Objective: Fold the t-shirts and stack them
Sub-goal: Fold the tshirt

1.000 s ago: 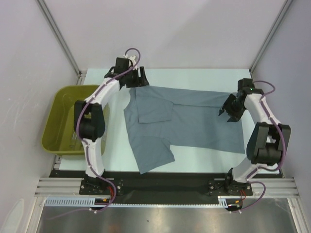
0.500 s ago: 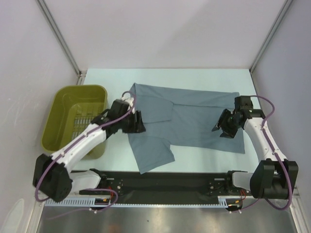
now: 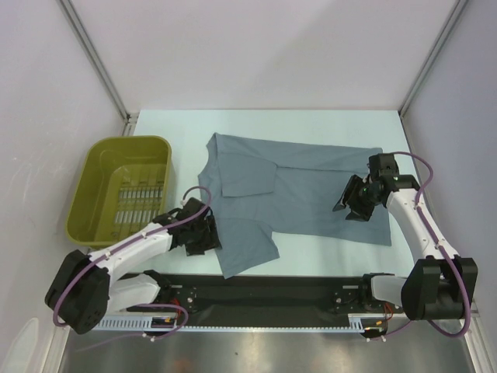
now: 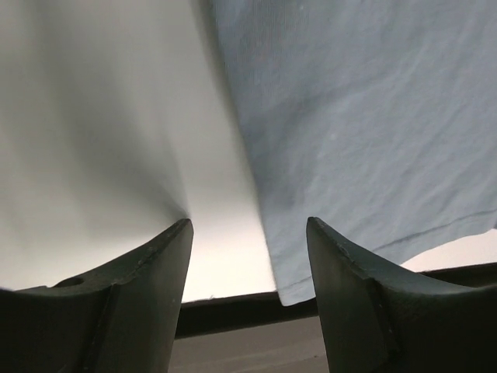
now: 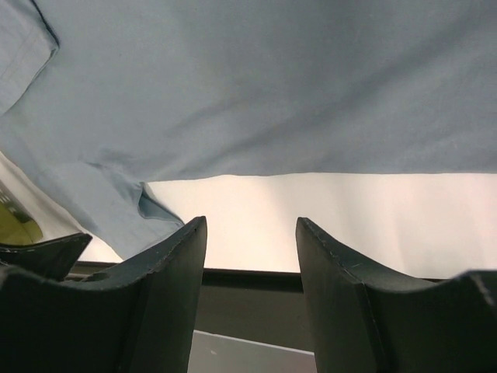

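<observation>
I am watching the left gripper [image 3: 203, 235] sitting low at the near-left, jaws apart and empty, just beside the near sleeve of the slate blue-grey t-shirt [image 3: 311, 190]. In its wrist view the cloth edge [image 4: 264, 225] is lying under the gap between the fingers. I am judging the pinch as the risky part: closing a little off could catch only the thin hem, or nothing, and scrape the table [image 3: 326, 124]. That sleeve's tip is reaching the table's near edge, so a sideways tug could drag it over.

Further in, the right gripper [image 3: 349, 203] is hanging over the shirt's right part, jaws also parted and holding nothing. If the two arms are lifting out of step, the soft cloth could twist and fold crooked.

The shirt is lying spread sideways across the middle of the table, plain and fairly smooth, its far sleeve lapped onto the body. It is lying apart from the olive basket [image 3: 81, 194] at the left.
</observation>
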You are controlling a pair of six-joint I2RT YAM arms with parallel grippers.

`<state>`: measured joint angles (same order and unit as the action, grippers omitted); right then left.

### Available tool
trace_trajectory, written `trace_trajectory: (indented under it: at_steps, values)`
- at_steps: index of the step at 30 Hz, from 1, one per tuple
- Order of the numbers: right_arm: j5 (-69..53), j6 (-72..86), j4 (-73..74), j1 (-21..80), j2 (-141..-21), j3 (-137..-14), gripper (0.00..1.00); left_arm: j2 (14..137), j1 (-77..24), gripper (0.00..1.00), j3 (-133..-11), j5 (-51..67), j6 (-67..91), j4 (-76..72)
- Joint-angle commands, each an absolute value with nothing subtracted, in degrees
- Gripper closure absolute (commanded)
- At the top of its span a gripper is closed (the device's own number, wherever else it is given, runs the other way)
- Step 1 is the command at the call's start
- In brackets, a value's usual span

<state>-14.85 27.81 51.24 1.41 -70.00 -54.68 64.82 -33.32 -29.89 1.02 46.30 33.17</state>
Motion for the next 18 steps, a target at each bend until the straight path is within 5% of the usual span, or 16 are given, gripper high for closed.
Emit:
trace_trajectory:
  at_steps: [1, 4, 14, 18]
  values:
    - [-14.0, 28.0, 52.2, 1.5, -69.4, -57.0, 0.45, 66.3, -33.8, 0.34, -30.2, -0.4, 49.6, 27.7]
    - [-12.8, 28.5, 52.8, 1.3, -70.0, -57.7, 0.45, 69.1, -33.9, 0.45, -30.2, 3.0, 50.8, 25.9]
    - [-10.8, 28.5, 52.2, 0.4, -72.2, -57.5, 0.45, 70.4, -33.8, 0.55, -29.0, 1.1, 52.1, 26.6]
    - [-10.5, 28.7, 51.2, -5.3, -71.2, -52.7, 0.46, 71.4, -33.8, 0.68, -29.7, 1.0, 50.4, 27.0]
